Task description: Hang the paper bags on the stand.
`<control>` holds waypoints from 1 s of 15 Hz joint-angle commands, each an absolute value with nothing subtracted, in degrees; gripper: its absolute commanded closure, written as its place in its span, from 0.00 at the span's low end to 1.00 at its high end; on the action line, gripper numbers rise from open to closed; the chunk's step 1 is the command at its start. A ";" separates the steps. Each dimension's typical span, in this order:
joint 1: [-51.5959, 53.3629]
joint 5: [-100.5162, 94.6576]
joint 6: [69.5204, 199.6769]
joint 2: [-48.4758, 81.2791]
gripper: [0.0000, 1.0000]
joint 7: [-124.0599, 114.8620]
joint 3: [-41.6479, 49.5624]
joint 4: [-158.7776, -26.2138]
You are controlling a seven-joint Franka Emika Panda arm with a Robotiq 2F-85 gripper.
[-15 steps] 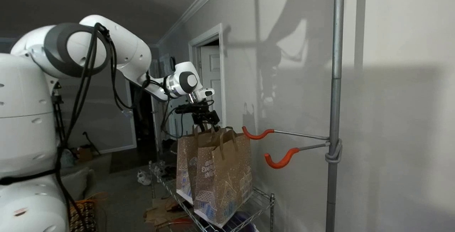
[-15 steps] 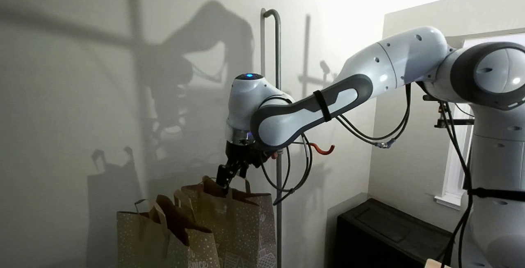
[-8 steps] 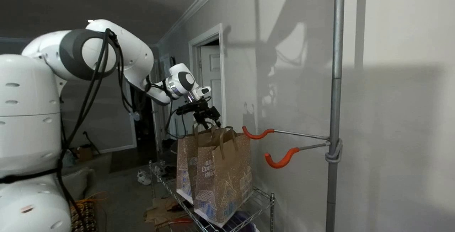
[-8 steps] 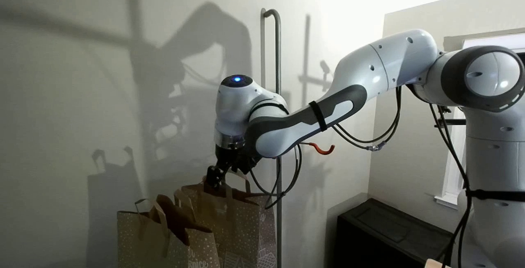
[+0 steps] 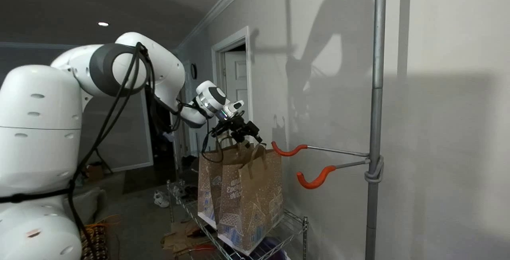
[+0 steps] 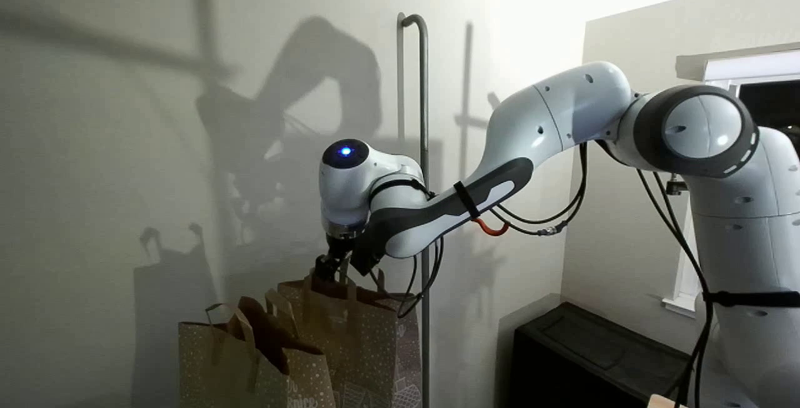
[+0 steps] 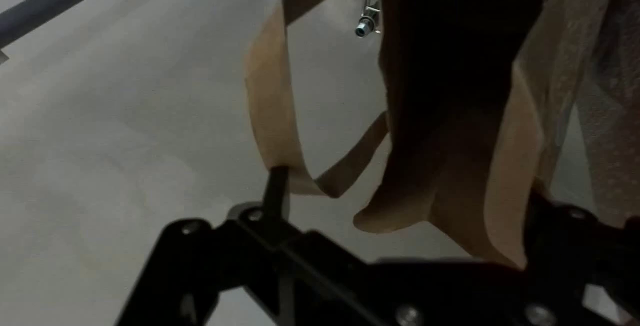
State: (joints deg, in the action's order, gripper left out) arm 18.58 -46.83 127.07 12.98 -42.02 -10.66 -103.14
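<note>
two bags [image 5: 259, 200], two hooks [image 5: 314, 184] (orange), one stand [image 5: 376, 116]

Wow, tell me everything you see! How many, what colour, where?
Paper bags: two, brown, standing on the wire rack
Stand: one, grey, upright near the wall
Hooks: two, orange, on the stand
Wire rack: one, silver, under the bags
Door: one, white, at the back
Window: one, white frame, behind the robot arm
Box: one, black, near the window
Floor clutter: count unclear, mixed colours, around the rack
Robot arm: one, white and grey, stretched over the bags
Gripper: one, black, open at a bag's top
</note>
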 commanded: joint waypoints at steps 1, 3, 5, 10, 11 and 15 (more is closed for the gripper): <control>18.86 -49.15 124.37 15.16 0.00 -44.06 -9.01 -99.50; 18.67 -47.69 123.04 15.50 0.00 -43.24 -8.62 -98.63; 18.94 -48.62 122.18 15.24 0.00 -43.86 -8.27 -98.23; 17.81 -40.50 115.82 15.61 0.00 -38.58 -9.45 -95.84; 17.71 -38.19 114.38 15.68 0.00 -37.77 -9.48 -95.49; 17.78 -32.84 111.43 15.73 0.00 -36.00 -8.88 -94.35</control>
